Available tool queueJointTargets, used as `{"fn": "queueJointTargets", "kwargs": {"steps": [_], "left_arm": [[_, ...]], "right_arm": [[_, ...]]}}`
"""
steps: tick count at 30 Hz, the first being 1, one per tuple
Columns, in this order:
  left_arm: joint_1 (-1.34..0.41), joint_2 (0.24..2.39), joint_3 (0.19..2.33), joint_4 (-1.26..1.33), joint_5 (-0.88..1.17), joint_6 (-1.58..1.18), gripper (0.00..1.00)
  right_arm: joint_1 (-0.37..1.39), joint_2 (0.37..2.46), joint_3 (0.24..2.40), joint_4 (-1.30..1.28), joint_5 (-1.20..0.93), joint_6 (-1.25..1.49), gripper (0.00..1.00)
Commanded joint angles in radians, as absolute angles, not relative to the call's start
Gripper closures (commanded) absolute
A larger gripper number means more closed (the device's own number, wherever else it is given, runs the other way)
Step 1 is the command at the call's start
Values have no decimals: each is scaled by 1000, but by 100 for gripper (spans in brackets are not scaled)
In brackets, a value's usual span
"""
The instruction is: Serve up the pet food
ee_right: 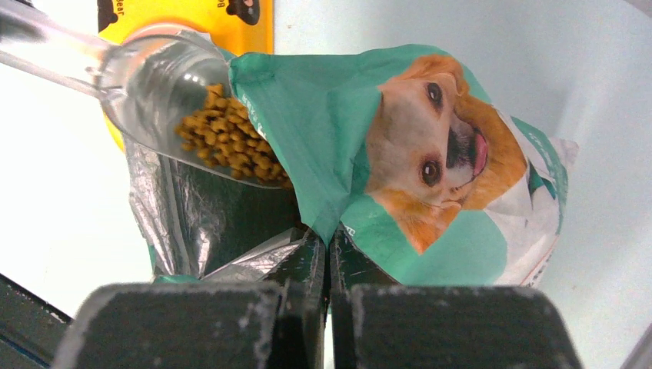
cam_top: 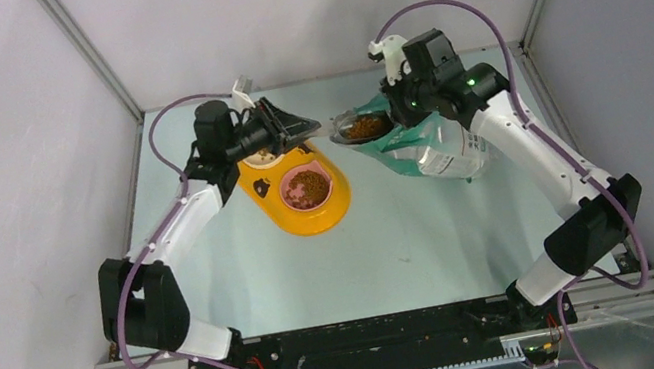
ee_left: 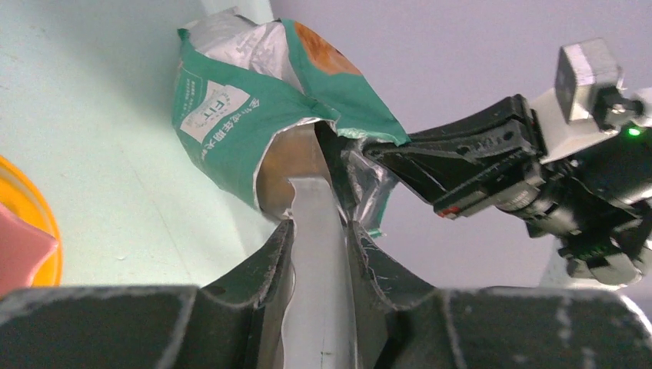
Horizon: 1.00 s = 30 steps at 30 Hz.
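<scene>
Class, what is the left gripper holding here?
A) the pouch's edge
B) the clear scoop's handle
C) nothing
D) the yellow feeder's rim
B: the left gripper is shut on the handle of the clear scoop, while the right gripper pinches the pouch.

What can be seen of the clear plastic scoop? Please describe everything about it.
The scoop is clear plastic, with a long flat handle and a rounded bowl. The left gripper holds the handle. The bowl, part filled with brown pet food, lies in the open mouth of the green pouch, under its flap.
</scene>
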<state>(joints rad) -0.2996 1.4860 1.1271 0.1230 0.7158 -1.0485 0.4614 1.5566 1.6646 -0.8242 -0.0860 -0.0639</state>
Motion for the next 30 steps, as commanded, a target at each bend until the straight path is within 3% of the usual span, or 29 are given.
{"fn": "queueJointTargets", "kwargs": {"steps": [1,18,30], "left_arm": [[-269,1436,1101,296,789,-1194,100],[-324,1525,1065,635,876,-1535,100],[-416,1850,1203,1105,849,-1821,100]], "right_arm": [[404,1485,1662,-811,-47,-99,100],[292,1425,1686,-845,-55,-180,100],[193,1464,1729,-850,-57,-183,100]]}}
